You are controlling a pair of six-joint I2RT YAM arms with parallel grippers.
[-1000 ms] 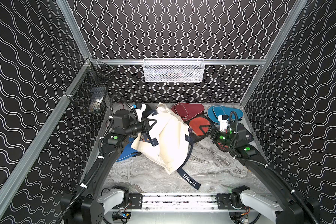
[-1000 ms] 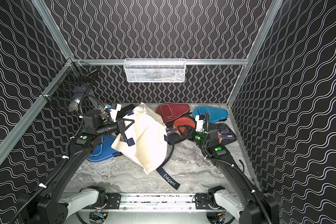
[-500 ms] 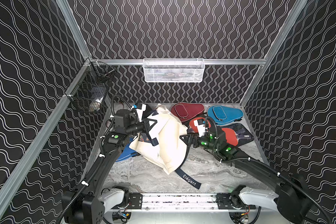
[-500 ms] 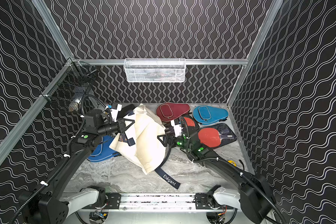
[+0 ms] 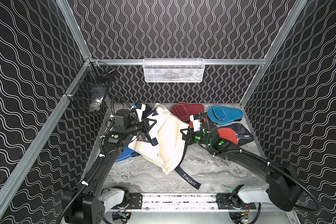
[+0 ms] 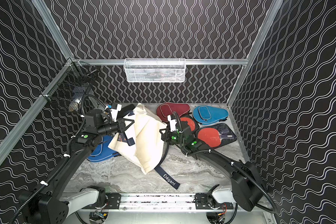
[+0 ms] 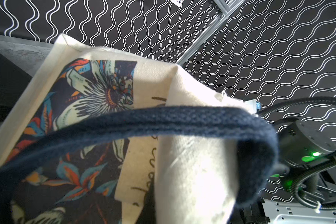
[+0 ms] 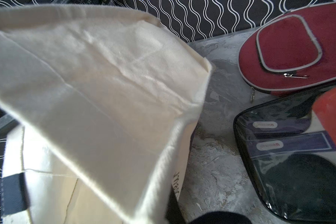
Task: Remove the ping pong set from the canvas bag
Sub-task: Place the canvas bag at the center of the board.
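Marble tabletop (image 5: 144, 174): we're holding the canvas bag (image 5: 169, 143) between both arms. We're clamping its rim tight in the left gripper (image 5: 153, 131) and pinching its rim in the right gripper (image 5: 182, 135).

The canvas bag (image 5: 169, 139) is matt, coarse-woven cloth; navy strap (image 7: 163, 124) ribbed webbing; paddle pouch (image 8: 291, 174) glossy clear plastic.

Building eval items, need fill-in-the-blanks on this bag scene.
1. The strap trailing from under the canvas bag reads ___.
2. The left gripper holds the rim of the bag, whose handle is coloured ___.
3. The mesh basket on the rear wall is ___.
Missing: Élégant; navy; white.
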